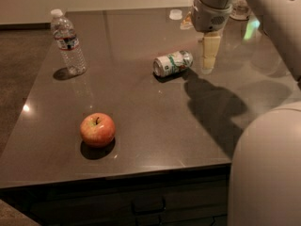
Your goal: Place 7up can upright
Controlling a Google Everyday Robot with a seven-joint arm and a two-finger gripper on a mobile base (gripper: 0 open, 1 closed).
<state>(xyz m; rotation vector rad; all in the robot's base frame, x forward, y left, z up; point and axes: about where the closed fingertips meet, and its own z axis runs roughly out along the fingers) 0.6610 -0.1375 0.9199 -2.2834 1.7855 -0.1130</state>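
Note:
The 7up can (pixel 173 63) lies on its side on the dark table (pixel 141 107), right of centre, its silver end facing left and toward me. It has a white and green label. My gripper (pixel 207 69) hangs from the arm at the upper right, pointing down. It is just to the right of the can, a little above the table and apart from the can. It holds nothing that I can see.
A clear water bottle (pixel 68 42) stands upright at the far left. A red apple (pixel 97 129) sits near the front left. A small white cap (pixel 175 14) lies at the back. My own pale body (pixel 268 168) fills the lower right corner.

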